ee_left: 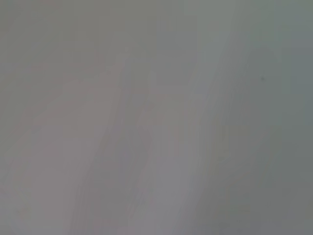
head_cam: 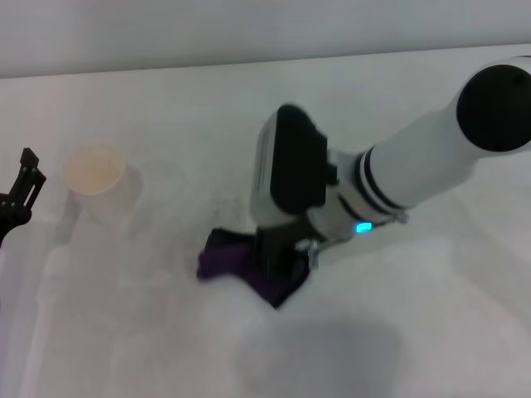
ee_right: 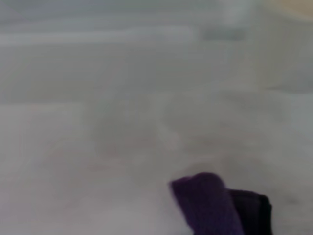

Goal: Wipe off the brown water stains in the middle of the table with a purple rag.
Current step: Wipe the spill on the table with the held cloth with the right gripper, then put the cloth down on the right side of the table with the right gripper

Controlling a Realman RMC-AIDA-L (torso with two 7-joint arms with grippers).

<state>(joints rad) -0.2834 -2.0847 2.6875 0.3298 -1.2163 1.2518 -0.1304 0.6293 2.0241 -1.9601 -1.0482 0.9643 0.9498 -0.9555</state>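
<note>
The purple rag (head_cam: pixel 226 254) lies on the white table (head_cam: pixel 431 332) near the middle, bunched under my right gripper (head_cam: pixel 278 264). The right arm reaches in from the upper right, and its gripper presses down on the rag and is shut on its right part. In the right wrist view the rag (ee_right: pixel 210 205) shows as a dark purple fold with black trim on the table (ee_right: pixel 98 122). No tan-brown blotch of stain shows in any view; it is hidden or out of view. My left gripper (head_cam: pixel 21 189) is parked at the far left edge.
A white paper cup (head_cam: pixel 97 181) with a cream inside stands on the table at the left, between the left gripper and the rag. The left wrist view shows only bare table surface (ee_left: pixel 156 117). The table's far edge runs along the top of the head view.
</note>
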